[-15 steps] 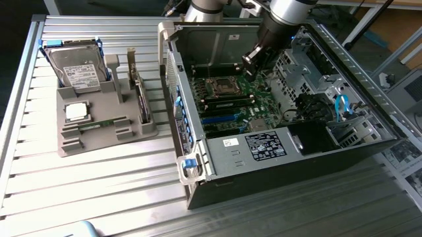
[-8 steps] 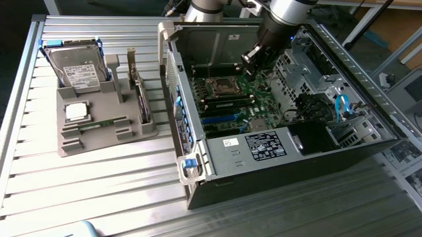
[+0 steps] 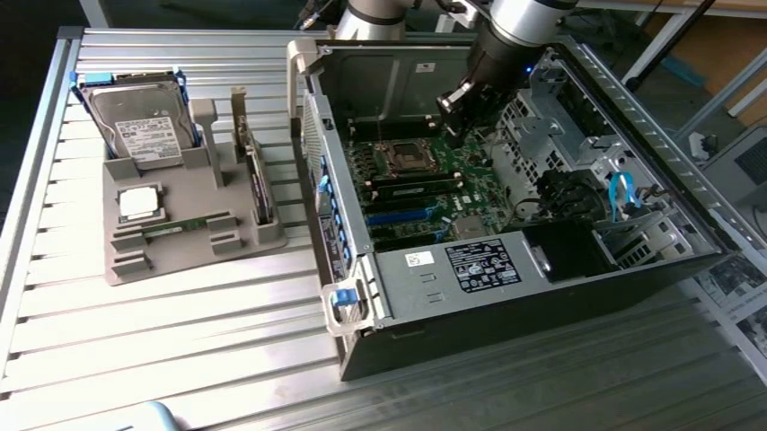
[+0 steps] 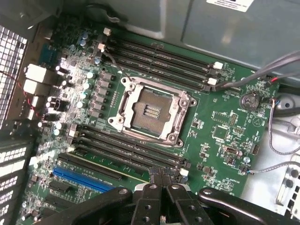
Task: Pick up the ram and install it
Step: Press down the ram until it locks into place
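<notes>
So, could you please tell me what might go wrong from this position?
The shut tool sits low over the memory slots, right beside the open CPU socket; a sideways slip could bend its exposed pins. The ram by the tool looks seated in a slot; pressing one end only might leave it tilted or strain the board.

- Arm (image 3: 527,18): a silver-grey rounded tube ending in a black wrist section, with a small blue light glowing on that black part.
- Gripper (image 4: 161,180): matte black, two slim fingers (image 4: 155,177) pressed together, round screw holes in the linkage plates behind them.
</notes>
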Controlling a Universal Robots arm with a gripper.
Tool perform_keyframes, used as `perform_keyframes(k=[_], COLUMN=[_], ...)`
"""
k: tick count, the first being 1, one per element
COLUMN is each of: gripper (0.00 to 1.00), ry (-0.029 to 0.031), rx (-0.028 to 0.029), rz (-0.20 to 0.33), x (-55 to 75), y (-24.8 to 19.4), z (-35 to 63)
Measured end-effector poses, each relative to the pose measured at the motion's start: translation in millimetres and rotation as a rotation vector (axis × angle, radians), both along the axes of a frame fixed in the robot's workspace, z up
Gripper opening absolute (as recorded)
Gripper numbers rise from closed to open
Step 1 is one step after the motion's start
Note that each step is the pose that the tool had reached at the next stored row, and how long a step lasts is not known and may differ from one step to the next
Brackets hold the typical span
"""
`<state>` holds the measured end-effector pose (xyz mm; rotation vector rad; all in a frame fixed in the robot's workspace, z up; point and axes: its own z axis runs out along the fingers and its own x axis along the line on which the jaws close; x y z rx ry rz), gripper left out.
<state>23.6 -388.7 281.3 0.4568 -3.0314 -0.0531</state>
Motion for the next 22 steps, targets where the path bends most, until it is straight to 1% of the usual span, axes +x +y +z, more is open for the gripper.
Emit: perform_keyframes(k=[4, 9, 13, 22], gripper=[0.11, 0.11, 0.11, 0.11], ry=[0.0, 0.0, 0.0, 0.0], rx=[0.0, 0.0, 0.0001, 0.0], rz=[-0.03, -0.086, -0.117, -0.206], x=[0.0, 0.0, 0.0, 0.0], y=[0.0, 0.0, 0.0, -0.1], z=[-0.1, -0.4, -0.5, -0.9])
